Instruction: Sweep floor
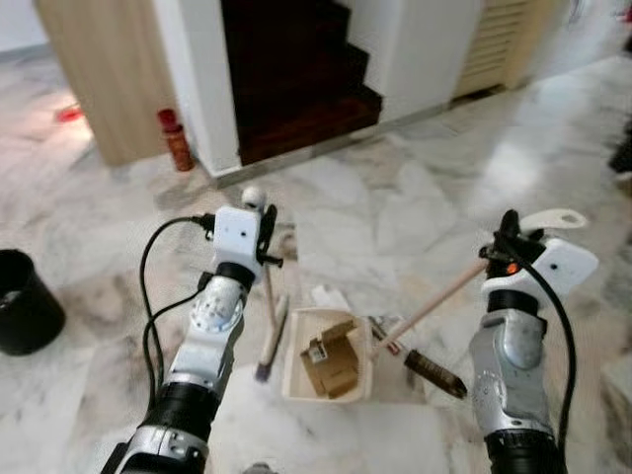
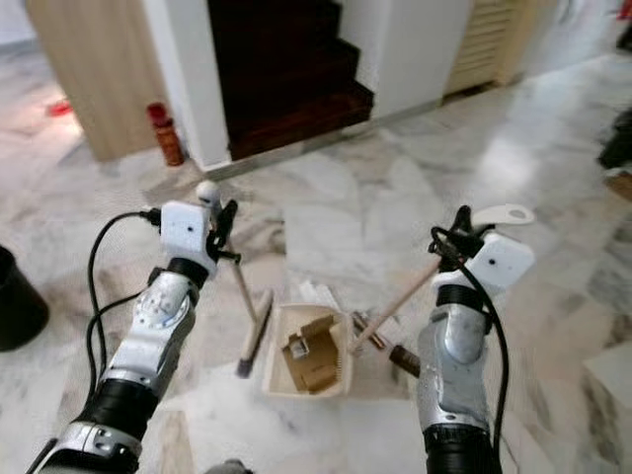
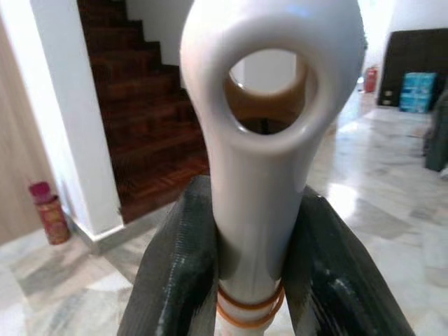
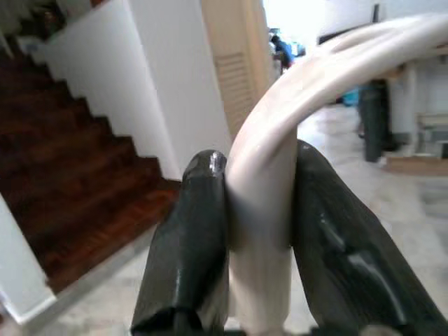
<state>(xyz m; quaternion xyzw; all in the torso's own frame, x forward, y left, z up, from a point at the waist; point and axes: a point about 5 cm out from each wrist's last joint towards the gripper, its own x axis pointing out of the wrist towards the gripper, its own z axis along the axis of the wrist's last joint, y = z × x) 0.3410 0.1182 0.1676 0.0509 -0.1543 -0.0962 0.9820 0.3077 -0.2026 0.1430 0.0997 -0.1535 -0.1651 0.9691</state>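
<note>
A cream dustpan (image 1: 294,375) lies on the marble floor between my arms, with brown cardboard scraps (image 1: 331,363) inside. Its long wooden handle (image 1: 268,296) rises to a white looped top (image 3: 269,140). My right gripper is shut on that top, one black finger (image 3: 175,273) on each side. My left gripper is shut on the white looped end (image 4: 262,210) of a broom stick (image 1: 434,301). The stick slants down to a brush head (image 1: 434,373) just left of the pan. A white paper scrap (image 1: 331,294) lies behind the pan.
A black bin (image 1: 25,301) stands on the floor at the left. A red canister (image 1: 178,140) sits by the white pillar (image 1: 202,89), beside dark wooden stairs (image 1: 296,79). A louvred door (image 1: 489,49) is at the back right. Open marble floor lies ahead and to the right.
</note>
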